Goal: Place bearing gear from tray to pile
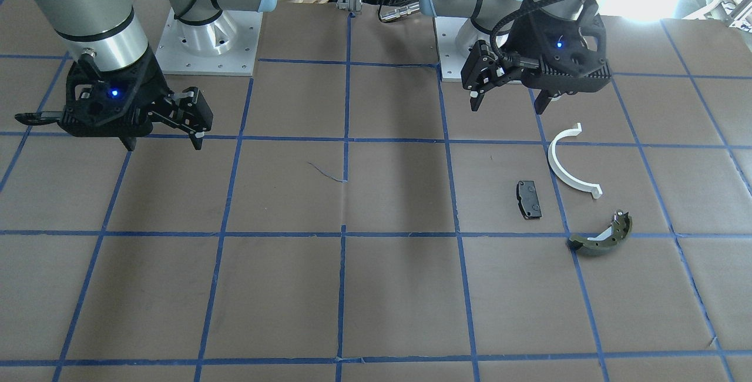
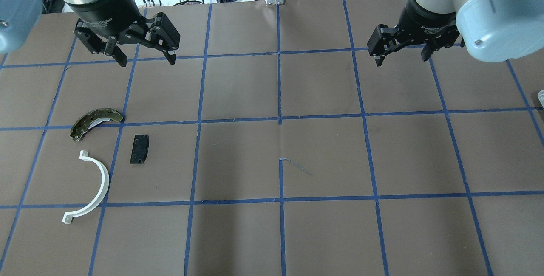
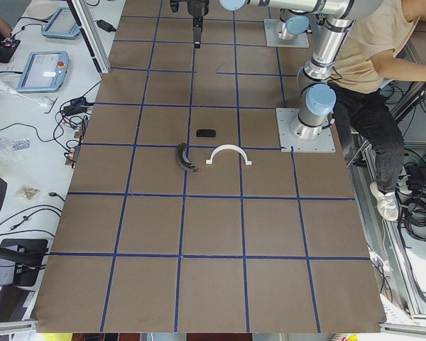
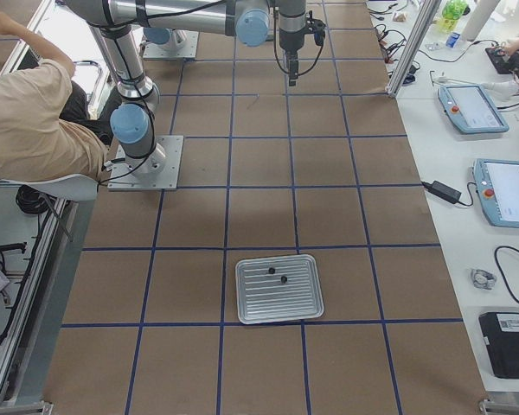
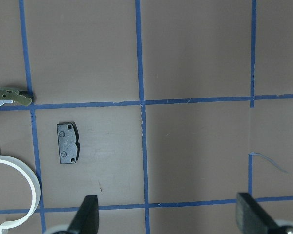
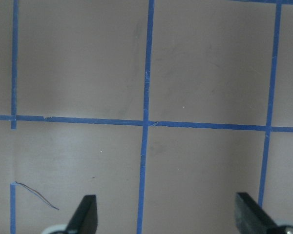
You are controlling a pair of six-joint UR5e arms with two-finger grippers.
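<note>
**Q:** Where are we in the job?

**A:** At the start, by my reading: no pick made yet. The left gripper [image 2: 146, 57] and right gripper [image 2: 401, 60] both hang above the table [image 2: 323, 153], jaws spread wide, nothing between them.

**Q:** And the part?

**A:** The tray [image 4: 259, 304] shows whole only in the right-end side view, on the table towards my right end. Two small dark parts [image 4: 271, 271] lie on it, close together. One should be the gear, but they are too small to tell which.

**Q:** How far from the grippers?

**A:** Well apart. The right wrist camera sees bare paper and tape lines only, no tray.

**Q:** The pile?

**A:** On my left side: white half-ring [image 2: 102, 182], black pad [image 2: 139, 149] and brake shoe [image 2: 93, 122], loose and not touching. The left gripper is near them, more towards the middle of the table.

**Q:** Next move?

**A:** My judgement: swing the right arm out over the tray, centre the spread jaws on the correct part, then descend. It is small, so alignment matters.
</note>
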